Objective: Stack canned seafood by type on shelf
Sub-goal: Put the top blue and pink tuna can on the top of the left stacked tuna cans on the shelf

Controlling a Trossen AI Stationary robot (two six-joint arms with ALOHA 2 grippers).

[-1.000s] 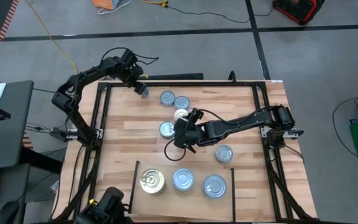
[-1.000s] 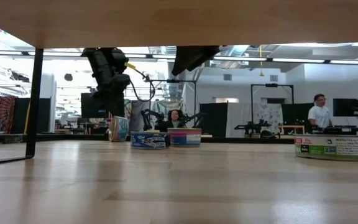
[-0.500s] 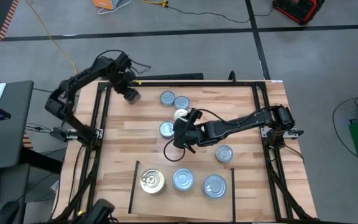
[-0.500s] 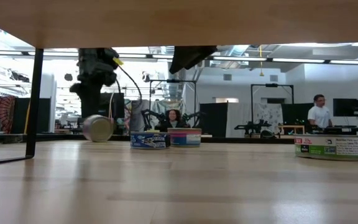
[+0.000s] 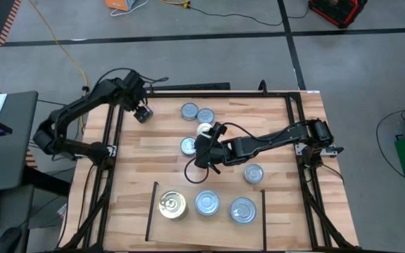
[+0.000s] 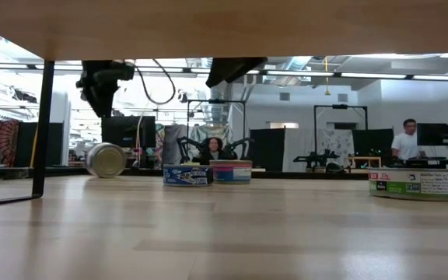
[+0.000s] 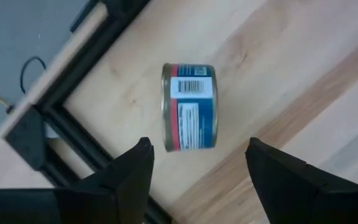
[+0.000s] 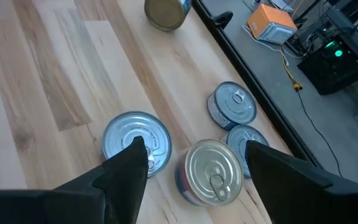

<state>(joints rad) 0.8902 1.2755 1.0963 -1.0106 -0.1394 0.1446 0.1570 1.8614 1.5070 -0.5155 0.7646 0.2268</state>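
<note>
A blue-and-red tin point(image 7: 190, 107) lies on its side on the wood by the black frame's far left corner, and also shows in the low view point(image 6: 106, 159). My left gripper point(image 7: 197, 144) point(image 5: 141, 112) hangs open above this tin, clear of it. My right gripper point(image 8: 194, 146) point(image 5: 204, 150) hovers open over mid-table, above a silver-topped tin point(image 8: 137, 138) and a gold-topped tin point(image 8: 213, 168). Two silver tins point(image 5: 190, 111) point(image 5: 205, 115) stand farther back. On the shelf point(image 5: 190, 223) stand a gold tin point(image 5: 172, 205) and two silver tins point(image 5: 207, 204) point(image 5: 242, 209).
One more silver tin point(image 5: 253, 173) stands right of centre, just beyond the shelf. A black metal frame point(image 5: 118, 119) runs around the tabletop, with a post point(image 6: 43, 124) at the near left. Bare wood lies along the left and far right. People sit and stand in the room beyond.
My left gripper has gone up and toward the table's left edge, letting go of the blue-and-red tin. That tin, which already lay on its side under the fingers a second ago, has rolled a little toward the left edge.
</note>
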